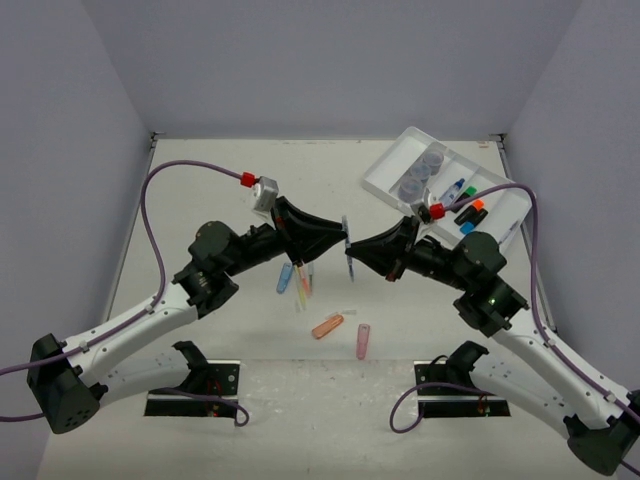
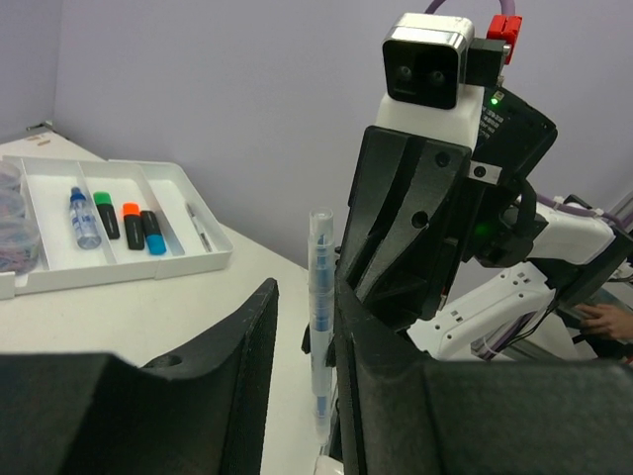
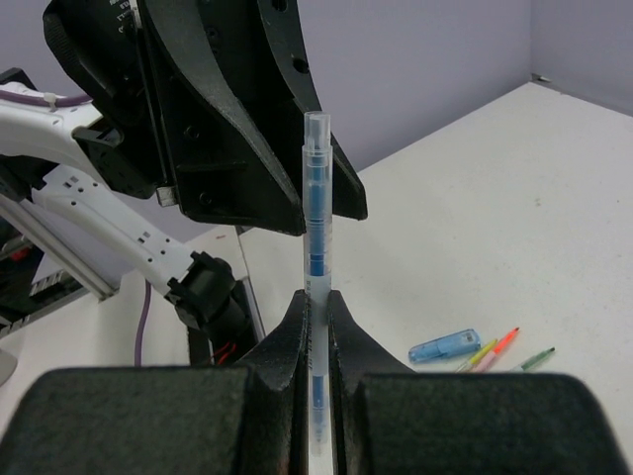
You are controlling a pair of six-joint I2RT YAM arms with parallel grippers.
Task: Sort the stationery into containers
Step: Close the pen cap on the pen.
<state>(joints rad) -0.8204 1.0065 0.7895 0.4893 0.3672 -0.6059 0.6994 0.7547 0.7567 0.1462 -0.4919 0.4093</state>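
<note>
Right gripper [image 3: 316, 305] is clamped tight on the lower part of a slim clear pen [image 3: 316, 198] with a blue core, holding it upright above the middle of the table [image 1: 250, 180]. Left gripper [image 2: 305, 297] faces it from the left with its jaws parted around the same pen. One black finger [image 2: 348, 327] sits just beside the barrel, and a clear gap shows on the other side.

Below the two grippers, loose pieces lie on the matte white tabletop. These are a translucent blue capsule [image 1: 285, 278], a small fan of thin pens [image 1: 303, 287] in yellow, orange and green, an orange capsule [image 1: 327, 326] and a pink capsule [image 1: 363, 341] nearer the arm bases.

At the far right sits the white plastic tray [image 1: 392, 170], a rectangle split into long compartments and set at an angle. Its second compartment from the left holds the round grey-blue pots [image 1: 424, 170]. The next compartments hold a blue marker [image 1: 452, 188] and stubby black highlighters [image 1: 470, 211] capped green, orange and blue. The right arm's wrist lies between the held pen and the tray.
</note>
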